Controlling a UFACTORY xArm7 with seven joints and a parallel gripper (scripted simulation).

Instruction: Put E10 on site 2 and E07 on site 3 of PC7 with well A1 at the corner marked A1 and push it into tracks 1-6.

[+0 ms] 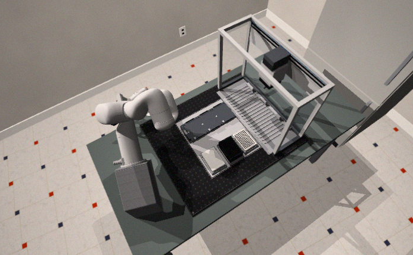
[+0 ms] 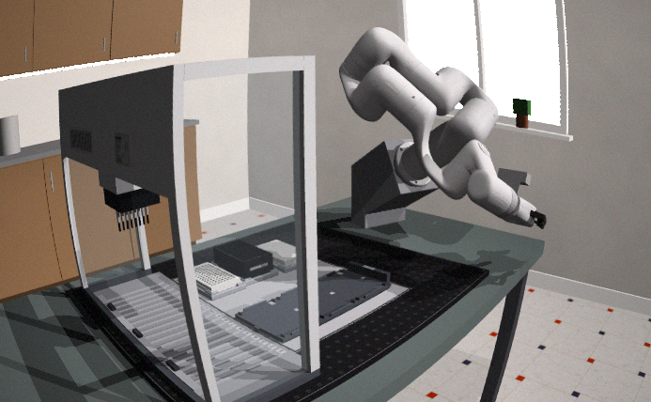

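Note:
The dark grey plate carrier PC7 point(image 1: 207, 121) point(image 2: 319, 300) lies on the light apron in front of the loading rails point(image 1: 254, 114) point(image 2: 167, 319), and all its sites look empty. Three plates sit in the row of nests beside the apron. The pale E10 point(image 1: 214, 159) point(image 2: 280, 252) is nearest the arm's base, the black deep-well E07 point(image 1: 230, 148) point(image 2: 242, 258) is in the middle, and the white dotted E01 point(image 1: 245, 139) point(image 2: 215, 279) is nearest the rails. My gripper point(image 2: 537, 218) is open and empty. It hangs out past the table's side edge, far from the carrier and plates. The folded arm hides it in the top view.
The instrument's white frame point(image 1: 274, 78) point(image 2: 247, 199) stands over the rails, with a dark pipetting head point(image 1: 276, 58) point(image 2: 130, 204) hanging inside. The arm's base box point(image 1: 136, 186) point(image 2: 382, 190) sits on the table behind the black perforated board point(image 1: 176, 167).

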